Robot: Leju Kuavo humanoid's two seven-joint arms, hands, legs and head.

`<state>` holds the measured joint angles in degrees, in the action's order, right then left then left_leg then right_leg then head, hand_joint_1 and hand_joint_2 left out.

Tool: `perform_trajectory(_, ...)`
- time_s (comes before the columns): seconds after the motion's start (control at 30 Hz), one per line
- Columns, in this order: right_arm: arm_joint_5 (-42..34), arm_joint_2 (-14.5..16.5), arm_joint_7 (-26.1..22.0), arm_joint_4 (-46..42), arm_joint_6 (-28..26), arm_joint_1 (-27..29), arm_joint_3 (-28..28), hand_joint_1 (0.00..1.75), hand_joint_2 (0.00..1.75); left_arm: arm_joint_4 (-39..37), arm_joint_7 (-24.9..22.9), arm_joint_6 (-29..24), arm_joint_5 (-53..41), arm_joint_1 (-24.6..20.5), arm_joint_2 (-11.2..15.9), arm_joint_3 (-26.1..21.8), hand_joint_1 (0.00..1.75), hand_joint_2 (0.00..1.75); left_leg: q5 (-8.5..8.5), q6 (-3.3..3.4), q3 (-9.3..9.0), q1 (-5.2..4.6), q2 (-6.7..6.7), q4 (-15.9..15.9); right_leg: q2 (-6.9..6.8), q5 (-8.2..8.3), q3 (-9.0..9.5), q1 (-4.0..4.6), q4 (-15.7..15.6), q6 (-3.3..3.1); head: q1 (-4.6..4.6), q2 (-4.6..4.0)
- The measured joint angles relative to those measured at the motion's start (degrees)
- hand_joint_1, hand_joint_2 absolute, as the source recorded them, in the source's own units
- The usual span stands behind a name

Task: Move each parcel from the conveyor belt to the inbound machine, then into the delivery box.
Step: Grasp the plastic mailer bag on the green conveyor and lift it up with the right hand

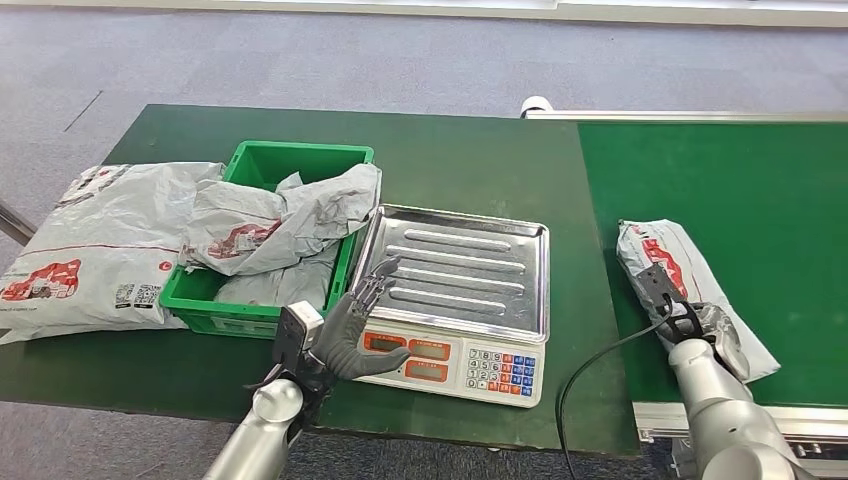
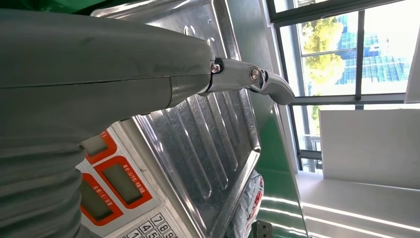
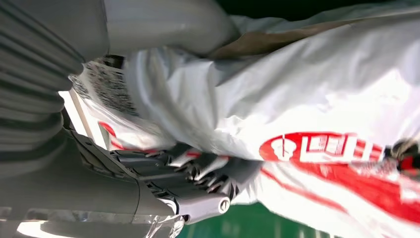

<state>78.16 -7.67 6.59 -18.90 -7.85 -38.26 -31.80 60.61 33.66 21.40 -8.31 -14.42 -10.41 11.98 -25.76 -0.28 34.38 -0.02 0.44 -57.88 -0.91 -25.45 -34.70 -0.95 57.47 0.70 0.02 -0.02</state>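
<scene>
Right hand (image 1: 668, 300) on the parcel (image 1: 690, 262) on the belt (image 1: 740, 180), near the belt's front edge. Right wrist view: thumb on one side of the parcel (image 3: 307, 94), dark fingers (image 3: 198, 168) curled against the other side, film bunched between them — grasping the parcel. Parcel rests on the belt in the head view.

Left hand (image 1: 350, 325) hovers at the scale (image 1: 455, 300) front left corner, over the display end; fingers spread, released, holding nothing. Left wrist view: thumb (image 2: 247, 79) extended above the ribbed steel pan (image 2: 208, 148), apart from it.

Edges and room: the belt runs from the parcel to the far end, bare green beyond it. A narrow strip of dark worktop (image 1: 480, 160) lies between belt edge and scale. Scale pan bare. Green box (image 1: 250, 310) just left of the scale, crammed; one bag (image 1: 290, 215) spills over its right rim, touching the pan's corner. A large bag (image 1: 90, 250) lies on the worktop against the box's left wall.

Parcel: grey-white plastic mailer, crumpled, red printing and a printed label, long axis running away from the robot, slightly angled.
</scene>
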Motion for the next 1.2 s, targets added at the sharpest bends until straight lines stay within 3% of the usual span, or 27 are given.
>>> perform_trajectory(0.23, 2.2, 1.1, -3.4, 0.0, -10.0, -0.1, 0.1, 1.75, 1.75, 0.7, -0.3, -0.4, 0.1, 0.5, 0.1, 0.0, 0.0, 1.75, 0.01, -0.01, 0.0, 0.01, -0.01, 0.0, -0.02, 0.0, 0.0, 0.01, 0.0, -0.01, -0.02, 0.0)
perform_trajectory(0.5, -0.8, 2.1, -7.7, -0.1, -16.8, -0.1, 0.1, 1.75, 1.75, 1.1, -0.4, -0.5, 0.1, 0.6, 0.1, 0.0, 0.0, 1.75, 0.0, -0.01, 0.03, 0.0, -0.02, 0.0, -0.04, -0.01, -0.01, 0.0, 0.0, -0.01, -0.02, 0.0)
perform_trajectory(0.8, -14.9, 3.0, -23.2, -2.8, -30.7, 0.1, 0.1, 1.75, 1.75, 1.0, 0.0, -0.6, 0.5, 0.5, 0.1, 0.0, 0.0, 1.75, 0.01, -0.01, 0.01, 0.0, -0.02, 0.0, -0.04, -0.01, -0.01, 0.0, 0.0, -0.01, -0.01, 0.0)
perform_trajectory(1.03, -24.0, 5.5, -37.7, -11.7, -31.9, 1.0, -1.4, 1.75, 1.75, 0.7, 0.3, -1.2, 0.6, 0.4, 0.1, 0.0, 0.0, 1.75, 0.01, -0.01, 0.01, 0.01, 0.0, 0.0, -0.02, -0.01, -0.03, 0.01, 0.0, -0.01, -0.02, 0.0)
perform_trajectory(1.2, -27.9, 7.3, -39.5, -17.3, -31.9, 1.7, -1.2, 1.75, 1.75, 0.5, 0.6, -1.5, 0.8, 0.3, 0.1, 0.0, 0.0, 1.75, 0.01, -0.01, 0.01, 0.01, -0.01, 0.0, -0.03, -0.01, -0.03, 0.01, 0.0, -0.01, -0.02, 0.0)
